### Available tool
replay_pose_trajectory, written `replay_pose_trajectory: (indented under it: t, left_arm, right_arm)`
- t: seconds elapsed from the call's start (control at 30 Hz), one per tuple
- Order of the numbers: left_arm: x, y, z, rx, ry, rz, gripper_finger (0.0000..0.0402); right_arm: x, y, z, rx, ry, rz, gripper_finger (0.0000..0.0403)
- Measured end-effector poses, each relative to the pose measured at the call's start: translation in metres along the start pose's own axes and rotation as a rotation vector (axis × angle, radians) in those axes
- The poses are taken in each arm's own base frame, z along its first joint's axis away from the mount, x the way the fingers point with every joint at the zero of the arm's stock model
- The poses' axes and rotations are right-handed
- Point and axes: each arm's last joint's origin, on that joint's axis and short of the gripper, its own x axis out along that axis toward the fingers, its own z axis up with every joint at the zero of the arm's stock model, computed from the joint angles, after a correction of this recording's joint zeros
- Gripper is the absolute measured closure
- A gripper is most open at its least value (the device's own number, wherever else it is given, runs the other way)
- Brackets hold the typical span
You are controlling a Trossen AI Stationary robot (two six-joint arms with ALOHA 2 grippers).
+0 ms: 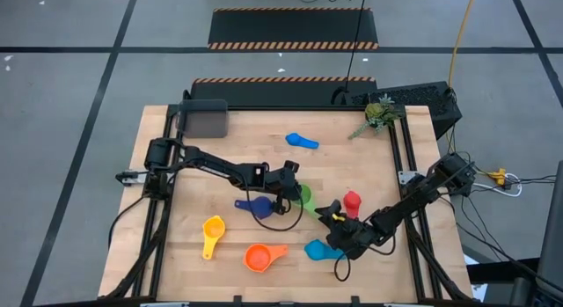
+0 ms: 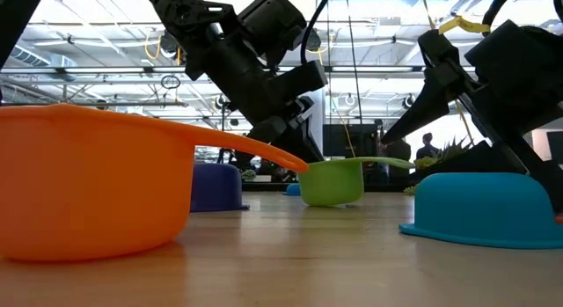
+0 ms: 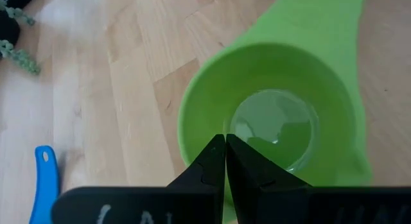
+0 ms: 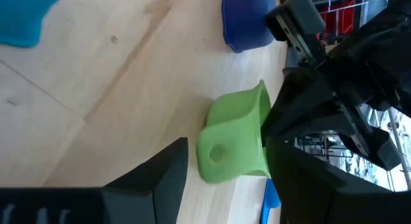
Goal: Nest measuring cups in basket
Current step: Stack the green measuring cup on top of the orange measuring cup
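The green measuring cup (image 1: 306,198) stands mouth up on the table's middle, with its handle (image 4: 217,153) pointing at my right gripper. My left gripper (image 3: 225,139) is shut at the rim opposite the handle. My right gripper (image 4: 228,147) is open, one finger on either side of the handle's end. Loose on the table lie a red cup (image 1: 352,201), a dark blue cup (image 1: 255,206), a yellow cup (image 1: 213,230), an orange cup (image 1: 259,256) and light blue cups (image 1: 317,250) (image 1: 302,141). The dark grey basket (image 1: 204,119) stands at the far left. My left gripper's shut fingertips lie over the green cup's rim (image 3: 187,144) on the side away from the handle. They slant down from the table's left and reach a little into the mouth. The cup stands on the table. My right gripper's fingers flank the handle; I cannot tell whether they touch it.
A green plant sprig (image 1: 378,113) lies at the far right corner. The red cup and one light blue cup sit close beside my right arm (image 1: 396,210). A black cable hangs in a loop from my left arm.
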Motion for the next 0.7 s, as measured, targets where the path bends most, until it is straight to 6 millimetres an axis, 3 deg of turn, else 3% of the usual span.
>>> replay_pose_trajectory:
  t: [0.7]
  left_arm:
    - [-0.0001,-0.0002,0.0000,-0.002,-0.008,-0.015,0.0383]
  right_arm:
    - [0.0010,-0.0022,-0.0001,-0.066,0.011,-0.018,0.0303]
